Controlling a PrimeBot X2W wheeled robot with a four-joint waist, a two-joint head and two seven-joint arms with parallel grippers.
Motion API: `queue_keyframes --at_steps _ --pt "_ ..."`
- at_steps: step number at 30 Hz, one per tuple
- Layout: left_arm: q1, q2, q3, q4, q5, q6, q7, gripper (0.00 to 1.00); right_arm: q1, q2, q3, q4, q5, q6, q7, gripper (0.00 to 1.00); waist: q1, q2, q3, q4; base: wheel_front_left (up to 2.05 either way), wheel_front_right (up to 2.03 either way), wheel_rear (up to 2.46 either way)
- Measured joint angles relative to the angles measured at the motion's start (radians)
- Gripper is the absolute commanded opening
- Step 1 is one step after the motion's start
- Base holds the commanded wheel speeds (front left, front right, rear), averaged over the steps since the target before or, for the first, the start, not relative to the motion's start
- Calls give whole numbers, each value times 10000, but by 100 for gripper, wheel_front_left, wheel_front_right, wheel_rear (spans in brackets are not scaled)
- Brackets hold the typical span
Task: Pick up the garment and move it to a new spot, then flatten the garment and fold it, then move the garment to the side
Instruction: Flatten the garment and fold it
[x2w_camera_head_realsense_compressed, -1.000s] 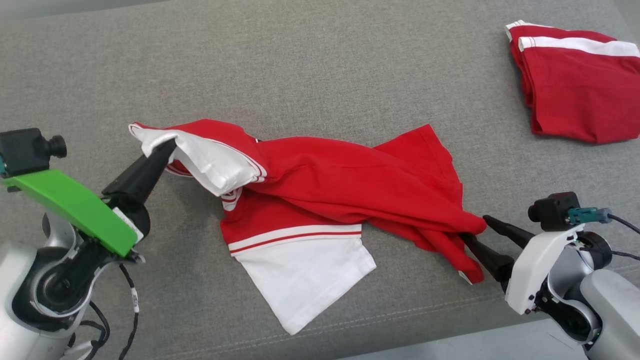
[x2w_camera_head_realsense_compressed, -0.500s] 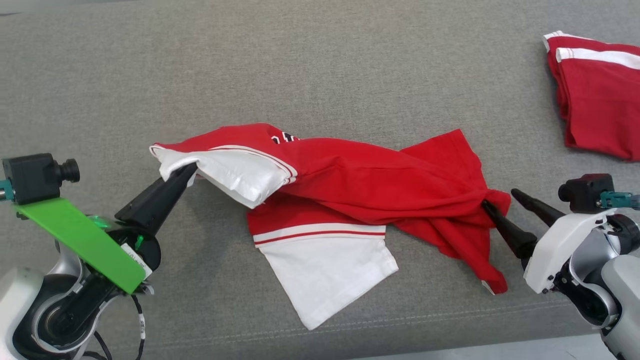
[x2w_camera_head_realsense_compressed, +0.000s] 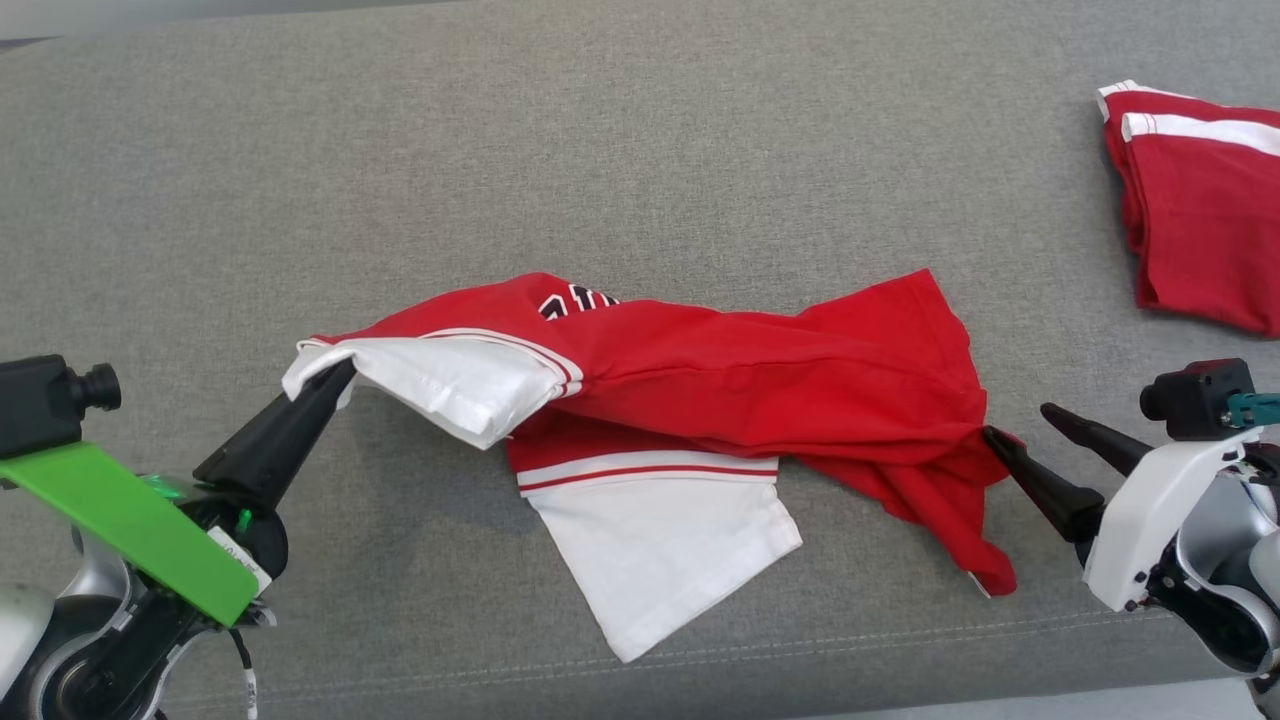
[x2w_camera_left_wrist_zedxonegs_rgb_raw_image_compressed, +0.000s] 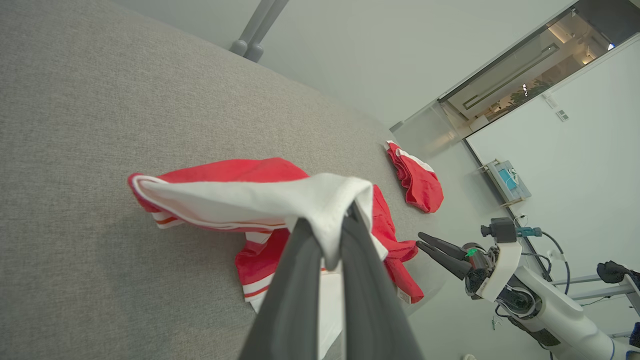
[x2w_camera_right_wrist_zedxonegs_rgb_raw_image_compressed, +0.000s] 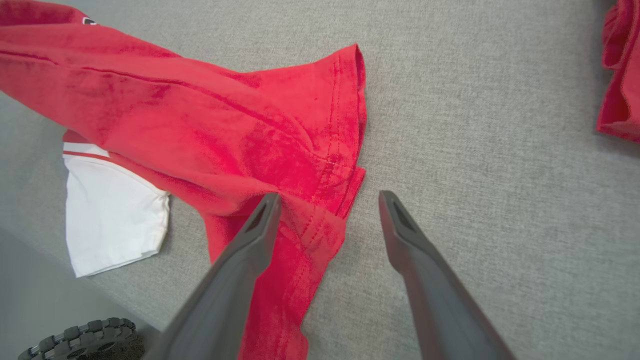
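We hold one white end of the shirt (x2w_camera_head_realsense_compressed: 720, 370), and our other end effector is spread wide at its red hem.

The shirt lies crumpled on the grey upholstered surface (x2w_camera_head_realsense_compressed: 600, 150), well to the left of the folded red garment (x2w_camera_head_realsense_compressed: 1200, 210) and nearer to us. At the shirt's end farthest from that folded garment, our left end effector (x2w_camera_head_realsense_compressed: 338, 376) is pinched tight on a white edge and lifts it off the surface. The cloth drapes over the closed fingers in the left wrist view. At the end nearest the folded garment, our right end effector (x2w_camera_head_realsense_compressed: 1018, 420) stands wide and grips nothing. One finger rests against the red hem and the other is over bare surface.
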Motion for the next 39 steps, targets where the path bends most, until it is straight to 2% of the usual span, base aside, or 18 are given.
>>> queue_keyframes --at_steps 6,14,15,18,19,22,26,35,39 --pt "272 203 276 -307 -40 155 -115 0 20 -487 -527 -656 -52 -249 35 100 0 0 -54 -231 0 0 0" --pt "292 199 140 -746 -255 157 -69 0 -198 -255 -282 -355 19 -291 387 100 0 0 151 -278 0 0 0" --pt "291 201 117 -761 -255 157 -59 0 -267 -198 -230 -245 -19 -353 399 89 0 0 180 -251 0 0 0" --pt "287 201 98 -888 -255 157 -29 0 -547 50 -127 -2 -38 -353 466 87 0 0 274 -160 0 0 0" --pt "286 201 90 -901 -255 157 19 0 -649 107 -84 88 -75 -351 495 80 0 0 303 -121 0 0 0" --pt "286 203 111 -913 -253 163 17 0 -887 291 82 330 -117 -347 591 78 0 0 392 -32 0 0 0" --pt "285 203 115 -917 -253 232 17 0 -1010 545 226 608 -115 -336 629 84 0 0 459 29 0 0 0" --pt "285 203 171 -951 -253 245 2 0 -1279 769 347 1187 -217 -297 625 82 0 0 524 -7 0 0 0" --pt "285 203 169 -965 -253 245 2 0 -1455 869 424 1333 -282 -234 619 87 0 0 544 -33 0 0 0"
